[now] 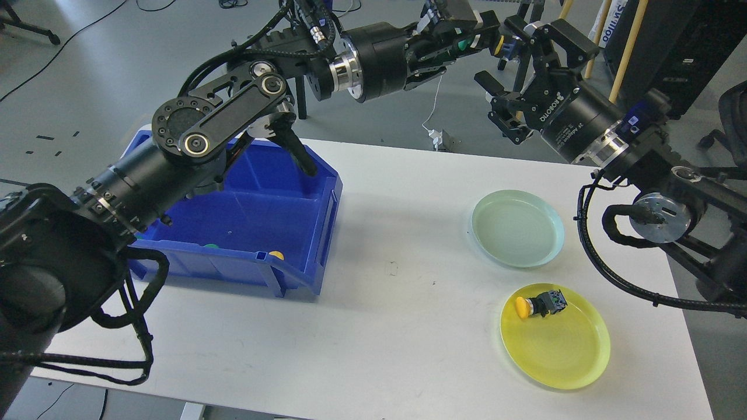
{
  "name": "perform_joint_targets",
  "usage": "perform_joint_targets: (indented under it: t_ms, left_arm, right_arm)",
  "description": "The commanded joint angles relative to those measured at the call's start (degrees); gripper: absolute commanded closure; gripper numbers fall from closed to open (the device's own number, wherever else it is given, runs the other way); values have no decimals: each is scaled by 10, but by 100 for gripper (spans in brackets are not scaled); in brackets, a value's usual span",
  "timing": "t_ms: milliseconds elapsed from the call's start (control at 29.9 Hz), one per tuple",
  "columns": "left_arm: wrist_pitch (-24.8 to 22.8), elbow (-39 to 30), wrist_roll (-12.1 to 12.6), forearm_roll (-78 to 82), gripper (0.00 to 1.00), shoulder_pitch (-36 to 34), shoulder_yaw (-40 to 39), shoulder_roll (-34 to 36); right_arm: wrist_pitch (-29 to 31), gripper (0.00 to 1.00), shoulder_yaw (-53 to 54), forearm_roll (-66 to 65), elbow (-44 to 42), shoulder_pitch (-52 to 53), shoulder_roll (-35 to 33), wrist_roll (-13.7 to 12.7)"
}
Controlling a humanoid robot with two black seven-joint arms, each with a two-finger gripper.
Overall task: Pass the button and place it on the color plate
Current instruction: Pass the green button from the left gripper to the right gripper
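Note:
My left gripper (467, 36) is held high beyond the table's far edge and is shut on a green button (464, 44). The button's blue and yellow body (505, 46) sticks out to the right. My right gripper (513, 64) is open, right at that body, with one finger above it and one below. I cannot tell whether they touch. A pale green plate (518, 228) lies empty at the right of the table. In front of it a yellow plate (554, 344) holds a yellow button (540, 304).
A blue bin (303, 233) stands on the left of the white table (397, 326), with a green button (211, 246) and a yellow button (276, 255) showing inside. My left arm's links (210, 122) hang over the bin. Stand legs and cables lie behind the table.

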Motion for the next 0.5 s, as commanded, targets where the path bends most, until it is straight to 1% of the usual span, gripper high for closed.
perform_joint_targets:
  t_ms: [0,67,167,200,234,334,468]
  left_arm:
    - [0,0,0,1,89,0,1,0]
    - [0,0,0,1,89,1,2,0]
    - [0,0,0,1,89,2,1,2]
    - [0,0,0,1,89,2,2,3]
    - [0,0,0,1,89,2,2,3]
    - [0,0,0,1,89,3,2,5]
    - [0,0,0,1,89,3,2,6]
  right_arm:
    - [3,40,2,0,1,1,-1,0]
    - [4,50,2,0,1,4,-3,0]
    - [5,71,1,-1,0,4,-2,-2]
    - [5,77,1,-1,0,5,-1,-2]
    - [5,81,1,-2,0,5,-1,-2]
    - [5,90,1,-3,0,6,-1,-3]
    - [5,93,1,-4,-1,6,-1,-2]
